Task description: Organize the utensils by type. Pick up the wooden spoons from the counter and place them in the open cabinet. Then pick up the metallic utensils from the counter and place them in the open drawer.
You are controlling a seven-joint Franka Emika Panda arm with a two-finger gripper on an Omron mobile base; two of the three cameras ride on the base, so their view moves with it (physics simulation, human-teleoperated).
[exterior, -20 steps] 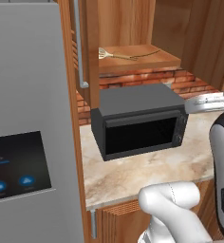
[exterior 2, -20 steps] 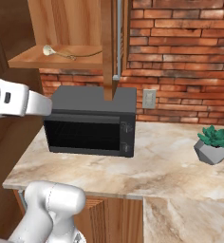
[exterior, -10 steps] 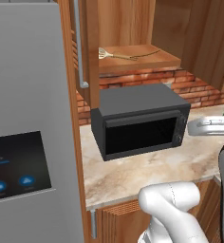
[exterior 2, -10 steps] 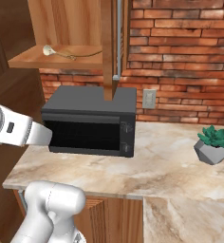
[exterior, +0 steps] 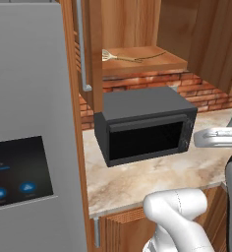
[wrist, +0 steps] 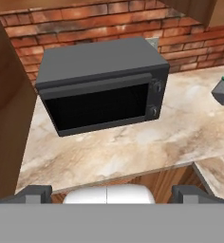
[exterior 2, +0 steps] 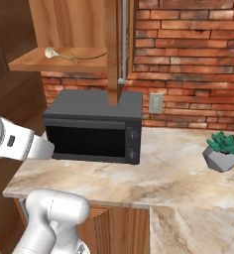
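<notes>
A dark grey microwave (exterior: 145, 125) sat with its black glass door closed, backed by a red brick wall (exterior 2: 188, 59). A small green plant in a grey faceted pot (exterior 2: 221, 151) stood well to its right. A grey refrigerator (exterior: 27, 128) stood at the left.

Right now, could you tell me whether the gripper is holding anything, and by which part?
Nothing is held: the gripper is open and empty, facing the microwave on the counter.
</notes>
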